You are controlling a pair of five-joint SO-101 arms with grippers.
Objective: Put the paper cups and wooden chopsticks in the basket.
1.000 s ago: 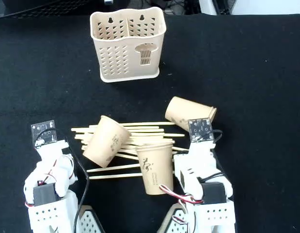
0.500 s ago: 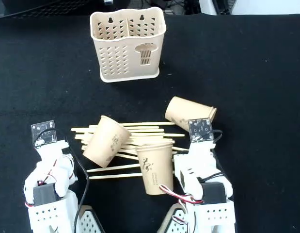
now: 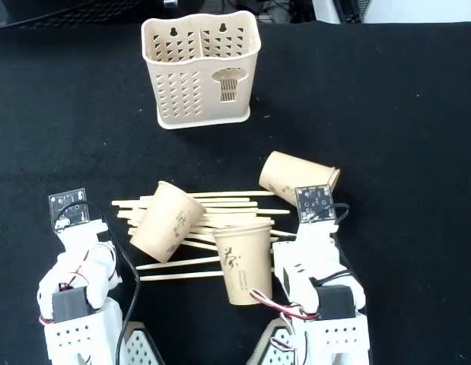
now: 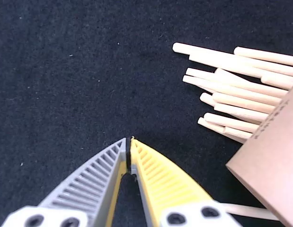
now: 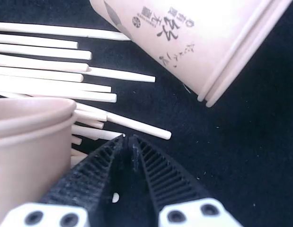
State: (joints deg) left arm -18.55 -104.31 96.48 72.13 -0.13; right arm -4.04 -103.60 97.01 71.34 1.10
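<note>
The black-clothed bench (image 3: 402, 106) carries the perforated basket (image 3: 201, 72) upright at its far side, well apart from everything that belongs in it, so no part of the task is done yet. The left arm (image 3: 75, 266) and right arm (image 3: 319, 266) sit folded at the near edge. The left jaws are closed tip to tip on nothing over bare cloth, and the right jaws are likewise pressed together and empty, just above the pile. Between the arms lie three paper cups, all apparently on their sides: one (image 3: 165, 220) across the sticks, one (image 3: 244, 262) with its rim on them, and one (image 3: 296, 176) just beyond the right arm. Under them the wooden chopsticks (image 3: 220, 204) fan out flat on the cloth. The main risk, as I judge it, is the tangle. Lifting a cup could drag or scatter the sticks it rests on, and a round cup on its side may roll away from a closing grip (thin paper also crushes easily). The sticks lie flush and could slip from a pinch, and a clumsy drop might tip the light basket.
</note>
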